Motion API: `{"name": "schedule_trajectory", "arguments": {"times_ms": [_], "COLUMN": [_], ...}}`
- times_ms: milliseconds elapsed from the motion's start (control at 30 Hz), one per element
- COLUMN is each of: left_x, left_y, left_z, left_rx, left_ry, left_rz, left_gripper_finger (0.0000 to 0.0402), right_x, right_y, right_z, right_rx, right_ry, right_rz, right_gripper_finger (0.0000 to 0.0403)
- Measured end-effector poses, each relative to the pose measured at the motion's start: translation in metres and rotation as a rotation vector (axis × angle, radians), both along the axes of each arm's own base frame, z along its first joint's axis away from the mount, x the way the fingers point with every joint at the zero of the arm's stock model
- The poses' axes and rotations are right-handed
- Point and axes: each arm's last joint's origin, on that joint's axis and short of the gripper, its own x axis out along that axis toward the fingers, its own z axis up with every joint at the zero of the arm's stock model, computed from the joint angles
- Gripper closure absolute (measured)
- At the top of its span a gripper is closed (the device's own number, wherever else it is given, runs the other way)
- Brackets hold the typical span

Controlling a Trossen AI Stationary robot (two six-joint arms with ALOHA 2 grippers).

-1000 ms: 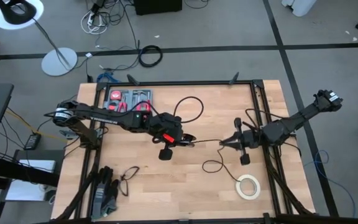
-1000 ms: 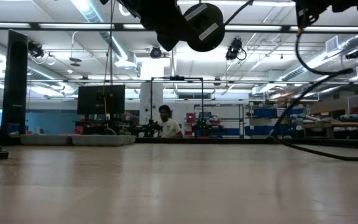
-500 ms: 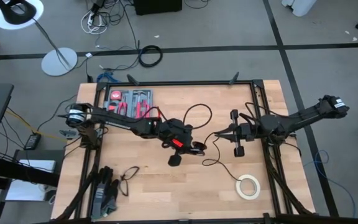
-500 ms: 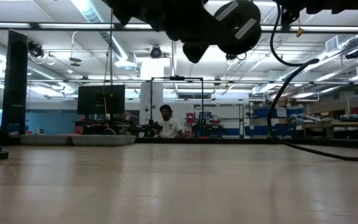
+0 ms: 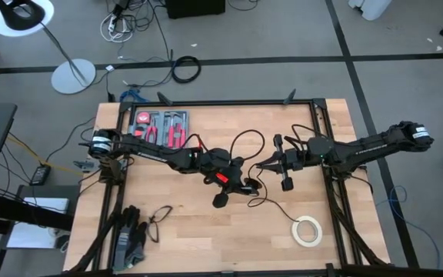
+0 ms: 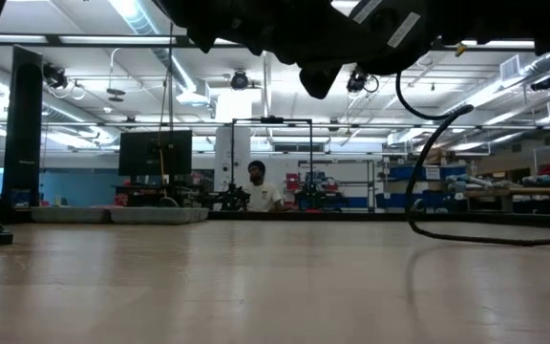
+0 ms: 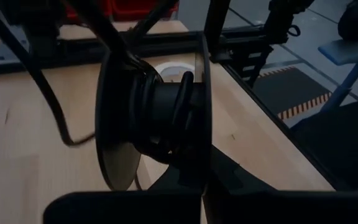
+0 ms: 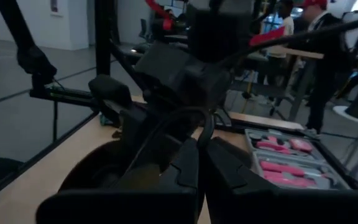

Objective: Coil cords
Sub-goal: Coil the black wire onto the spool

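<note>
We see the left gripper [image 5: 246, 185] and right gripper [image 5: 258, 165] meeting over the table's [image 5: 206, 238] middle, the left with fingers shut on the black spool, the right with fingers pinched tight on the thin black cord [image 5: 241, 140]. The cord trails down on the wood toward the tape roll [image 5: 307, 230].

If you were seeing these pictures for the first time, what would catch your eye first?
The two dark arms meeting over the table's middle: the left gripper and right gripper close together, the left shut on the black spool, the right shut on the thin black cord, which loops between them. After that, the red tool kit at the far left corner and the tape roll near the front right.
</note>
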Motion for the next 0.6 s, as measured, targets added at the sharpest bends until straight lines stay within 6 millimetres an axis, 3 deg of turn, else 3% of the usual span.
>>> {"name": "schedule_trajectory", "arguments": {"times_ms": [400, 600], "left_x": [0.001, 0.001], "left_y": [0.001, 0.0], "left_z": [0.002, 0.004], "left_rx": [0.027, 0.053], "left_ry": [-0.035, -0.05], "left_rz": [-0.01, -0.032], "left_gripper_finger": [0.0402, 0.0402], "right_x": [0.026, 0.029], "right_y": [0.002, -0.003], "right_z": [-0.007, -0.012], "right_rx": [0.01, 0.0], "right_ry": [0.119, 0.153], "right_rz": [0.086, 0.082], "right_gripper_finger": [0.0399, 0.0399]}}
